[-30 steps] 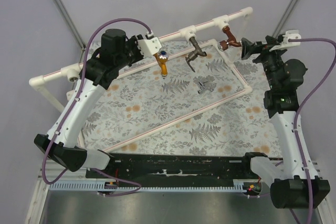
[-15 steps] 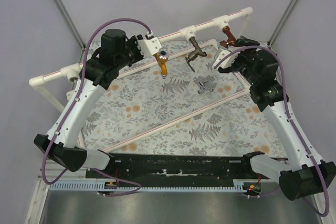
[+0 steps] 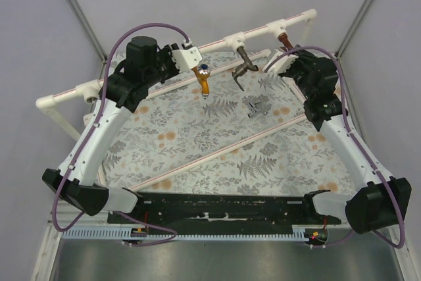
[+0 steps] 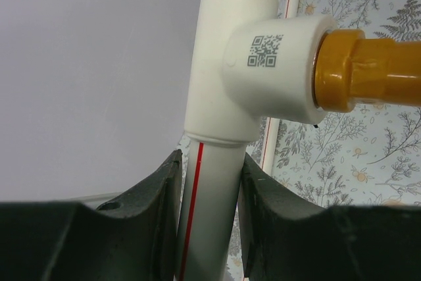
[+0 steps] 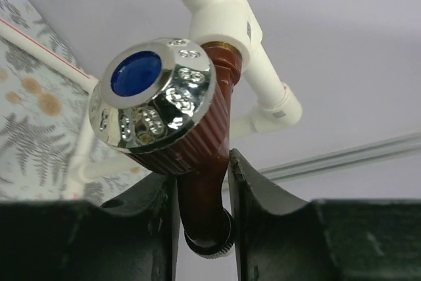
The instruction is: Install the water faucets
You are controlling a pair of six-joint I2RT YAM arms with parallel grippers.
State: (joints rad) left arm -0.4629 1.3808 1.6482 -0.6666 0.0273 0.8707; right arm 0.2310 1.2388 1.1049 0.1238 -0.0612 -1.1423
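Right jaws grasp the red faucet (image 5: pixel 197 153) by its spout (image 5: pixel 202 218), threaded into the end tee (image 5: pixel 220 27); left jaws clamp the pipe (image 4: pixel 205 192). Likely rigid, slick metal (hold the ribbed body).

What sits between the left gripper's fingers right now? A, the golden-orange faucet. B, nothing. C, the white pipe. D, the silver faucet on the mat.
C: in the left wrist view the white pipe below the T-fitting runs between the fingers of the left gripper.

Open mat (image 3: pixel 197 129) surrounds the lone silver faucet (image 3: pixel 257 108).
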